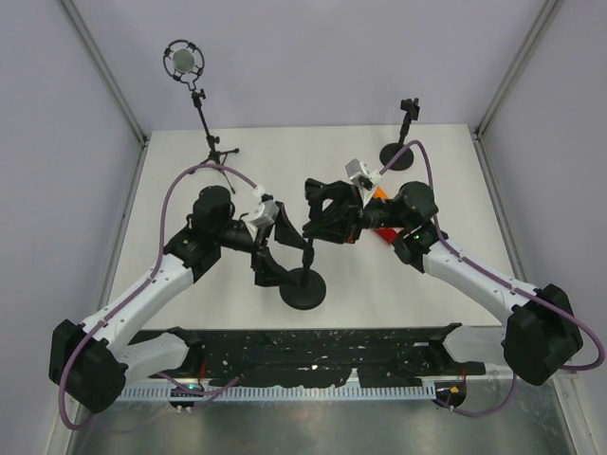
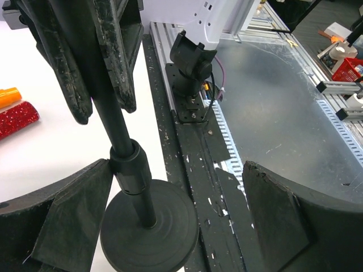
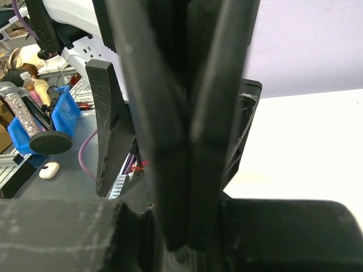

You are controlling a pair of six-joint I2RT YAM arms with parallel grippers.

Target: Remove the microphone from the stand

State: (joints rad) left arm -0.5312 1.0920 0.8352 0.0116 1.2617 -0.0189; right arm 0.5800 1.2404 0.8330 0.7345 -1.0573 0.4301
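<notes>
White bench point(image 1: 285, 156). Black stand point(image 1: 303, 287) at centre. The left gripper point(image 2: 176, 164) has its jaws spread around the lower pole. The right gripper point(image 2: 106, 110) jaws flank the upper pole; I cannot tell if they pinch. A red glitter microphone point(image 2: 17, 118) lies at two o'clock. It is probably light, rigid and rough-skinned, best gripped mid-barrel.

White arms point(image 1: 142, 294), black joints point(image 1: 87, 365), seemingly purple cables point(image 1: 167, 204)

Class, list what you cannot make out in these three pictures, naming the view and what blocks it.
- Red glitter-covered microphone: left wrist view, cut off by the left edge.
- Top of the black round-based stand: top view, covered by the right gripper.
- What the right gripper holds, if anything: right wrist view, dark blurred shapes fill the frame.
- Small items in the blue plastic bin: right wrist view, too small and blurred.
</notes>
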